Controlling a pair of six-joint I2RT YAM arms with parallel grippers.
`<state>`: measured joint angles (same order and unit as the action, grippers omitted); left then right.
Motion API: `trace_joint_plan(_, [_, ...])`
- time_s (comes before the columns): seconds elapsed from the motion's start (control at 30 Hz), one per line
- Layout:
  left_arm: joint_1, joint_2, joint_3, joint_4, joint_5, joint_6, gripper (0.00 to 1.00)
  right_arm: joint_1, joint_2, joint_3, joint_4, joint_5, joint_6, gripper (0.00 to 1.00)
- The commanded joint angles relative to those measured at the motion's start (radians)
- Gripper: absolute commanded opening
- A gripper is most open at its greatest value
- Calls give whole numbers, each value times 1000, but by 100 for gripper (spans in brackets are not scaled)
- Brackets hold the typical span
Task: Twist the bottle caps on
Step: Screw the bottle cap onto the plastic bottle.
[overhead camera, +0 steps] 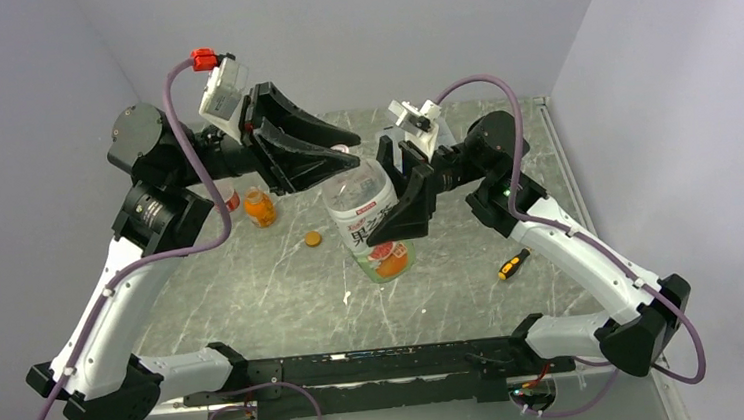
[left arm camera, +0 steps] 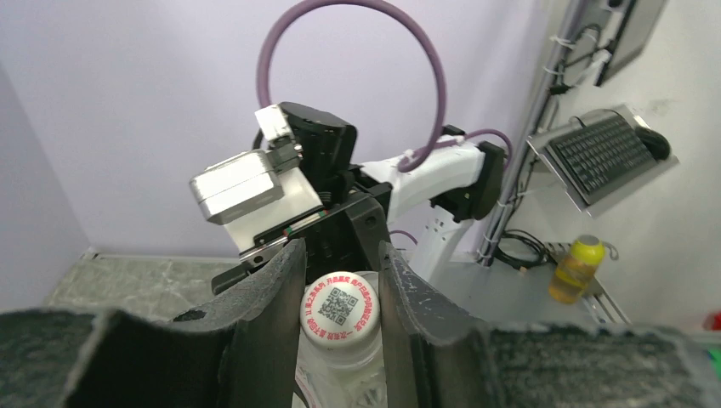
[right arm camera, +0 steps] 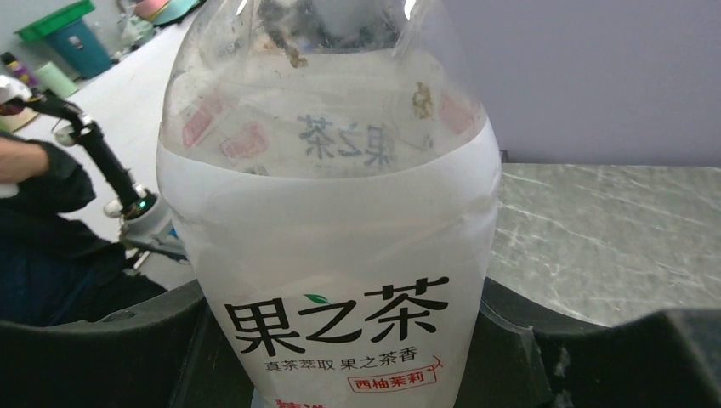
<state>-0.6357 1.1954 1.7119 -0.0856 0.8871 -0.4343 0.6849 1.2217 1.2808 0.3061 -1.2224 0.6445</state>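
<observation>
White-labelled bottle (overhead camera: 367, 220) in clasp of right claw (overhead camera: 400, 211), whitish cap (left arm camera: 340, 308) tight in left claw (left arm camera: 340, 276)

Robot lab, keyboard (left arm camera: 605, 155), walled marble table (overhead camera: 285, 297)

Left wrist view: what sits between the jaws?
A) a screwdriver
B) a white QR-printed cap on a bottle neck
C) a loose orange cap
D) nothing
B: the white QR-printed cap sits atop the white-labelled bottle, with the left gripper jaws closed against its sides.
</observation>
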Motion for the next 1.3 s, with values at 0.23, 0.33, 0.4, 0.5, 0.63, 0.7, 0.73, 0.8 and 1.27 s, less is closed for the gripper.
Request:
trace_joint_plan(0.23, [-2,-49,10,-144,-117,112,99,-7,-56,139,-392,242,-332,0])
trace_joint_plan(0.33, [-1,-43,47,-211,-401,132,99,-7,-63,134,-476,405,-378,0])
trace_joint_plan(0.4, [-1,-13,88,-266,-548,127,99,-6,-63,121,-504,516,-388,0])
trace_joint_plan(0.5, [-1,60,176,-372,-700,113,99,4,-40,120,-550,691,-402,0])
trace_joint_plan(0.63, [-2,144,270,-454,-800,83,98,42,7,140,-595,901,-416,0])
trace_joint_plan(0.7, [-2,182,300,-497,-858,56,95,63,24,151,-603,992,-416,0])
trace_joint_plan(0.73, [-2,200,307,-519,-881,42,94,74,35,156,-606,1034,-413,0])
trace_joint_plan(0.8, [-5,221,307,-540,-956,24,90,97,56,168,-611,1096,-412,0])
trace_joint_plan(1.27, [-16,274,264,-580,-1127,-29,73,179,136,197,-601,1290,-431,0])
